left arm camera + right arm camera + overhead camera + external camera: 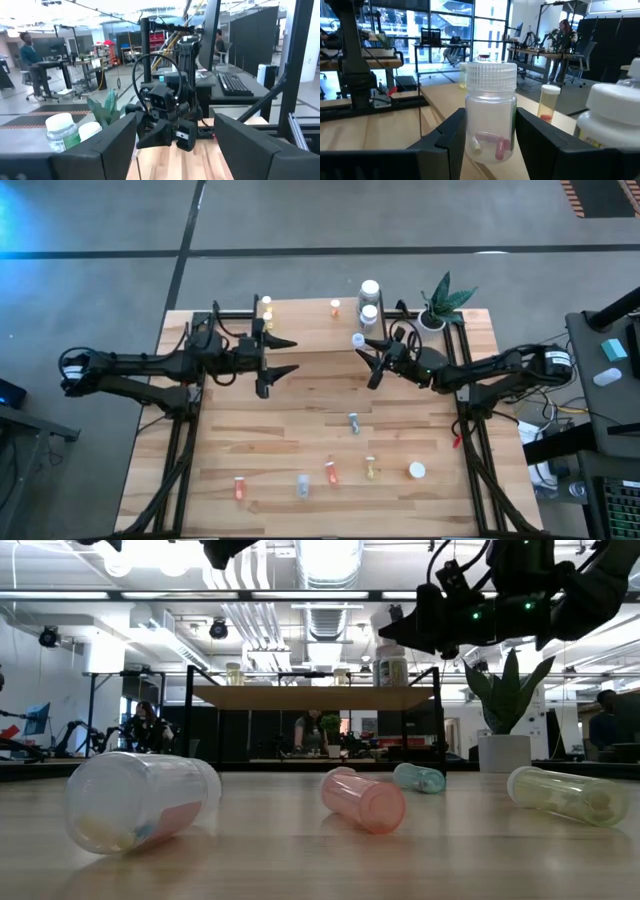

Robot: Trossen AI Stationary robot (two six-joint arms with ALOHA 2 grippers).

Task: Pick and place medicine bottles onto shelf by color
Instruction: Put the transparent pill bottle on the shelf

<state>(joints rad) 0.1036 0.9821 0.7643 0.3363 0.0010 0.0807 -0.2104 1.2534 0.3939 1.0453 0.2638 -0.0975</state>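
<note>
My right gripper is over the shelf, near its right end. It is shut on a small clear bottle with a white ribbed cap and pink capsules inside. My left gripper stands open over the shelf's near edge, left of the middle, with nothing between its fingers. On the shelf stand two yellow vials, an orange vial and two larger white-capped bottles. Several small bottles lie on their sides on the near tabletop, among them an orange one and a yellow one. My right gripper pinches the clear bottle by the two sides of its body, below the cap, one finger on each side. The fingers come about level from the table's right side. The bottle stands upright in the hold. Its base is in sight between the fingers.
A potted green plant stands at the shelf's far right end, close behind my right arm. More loose bottles lie along the near edge, such as a bluish one and a white-capped one. Black frame rails run along both table sides.
</note>
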